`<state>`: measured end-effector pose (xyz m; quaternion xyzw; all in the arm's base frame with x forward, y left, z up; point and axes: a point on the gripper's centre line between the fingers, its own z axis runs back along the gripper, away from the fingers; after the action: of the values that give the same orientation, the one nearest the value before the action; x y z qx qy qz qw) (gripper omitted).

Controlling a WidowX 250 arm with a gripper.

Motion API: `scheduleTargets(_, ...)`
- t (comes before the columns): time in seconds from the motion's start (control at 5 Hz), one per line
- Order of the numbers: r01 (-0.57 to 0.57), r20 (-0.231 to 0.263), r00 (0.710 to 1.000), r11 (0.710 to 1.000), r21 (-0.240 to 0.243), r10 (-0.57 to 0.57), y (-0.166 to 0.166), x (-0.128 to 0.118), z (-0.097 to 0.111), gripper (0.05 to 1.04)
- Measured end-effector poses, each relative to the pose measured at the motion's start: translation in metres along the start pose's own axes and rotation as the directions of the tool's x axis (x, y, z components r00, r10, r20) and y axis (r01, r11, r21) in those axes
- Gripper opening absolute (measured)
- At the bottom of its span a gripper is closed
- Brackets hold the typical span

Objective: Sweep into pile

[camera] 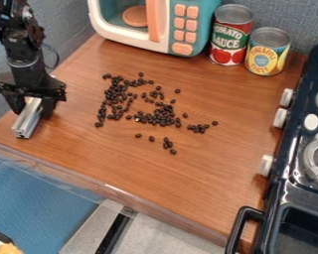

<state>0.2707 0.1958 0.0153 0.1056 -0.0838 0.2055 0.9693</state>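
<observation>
Bench (pixel 195 183): open wood from the beans (pixel 160 118) to the near edge; another open lane between the bar (pixel 28 120) and the beans.
Far side: microwave (pixel 177 6) and two cans (pixel 232 37) block the way; narrow strip between cans and stove (pixel 294 149).
View's right: stove stands in the way, knobs (pixel 267 165) jutting toward the beans, handle (pixel 236 233) sticking out at the near corner.

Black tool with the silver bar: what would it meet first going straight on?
Pointing down, the tool would likely bring the silver bar onto the wooden counter; any gap between them is unclear.
</observation>
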Motion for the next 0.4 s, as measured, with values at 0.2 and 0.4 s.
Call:
scheduleTargets(0.2,-0.016,0.009,1.000,1.000,-0.004,0.016,-0.0005,0.0014,0.0005,0.417)
scheduleTargets(0.4,-0.022,0.011,1.000,1.000,-0.003,0.022,-0.0052,0.0091,-0.0020,0.397)
